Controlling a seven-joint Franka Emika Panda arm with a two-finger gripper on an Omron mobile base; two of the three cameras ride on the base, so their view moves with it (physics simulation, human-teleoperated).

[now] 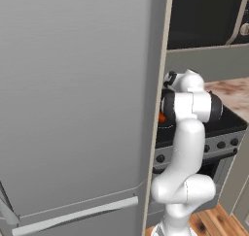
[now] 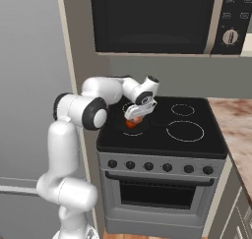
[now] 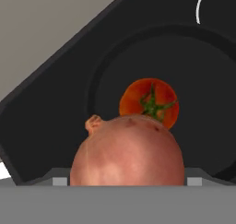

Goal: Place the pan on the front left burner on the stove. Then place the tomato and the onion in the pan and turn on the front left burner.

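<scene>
Tomato (image 3: 148, 102) in pan (image 3: 207, 80) | onion (image 3: 127, 151) between hand (image 2: 136, 113) fingers

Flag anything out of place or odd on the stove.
Nothing stands out. The pan sits flat on the stove; the tomato lies in it, whole, and the onion is between the gripper's jaws above.

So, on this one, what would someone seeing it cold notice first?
Probably the onion, looming pale pink between the gripper's wide-set fingers in the hand view, right above the pan. Just behind it, the bright tomato with its green stem already lies in the pan. From the right base view, the white arm bends over the front left corner of the stove, beside a tall grey fridge.
</scene>
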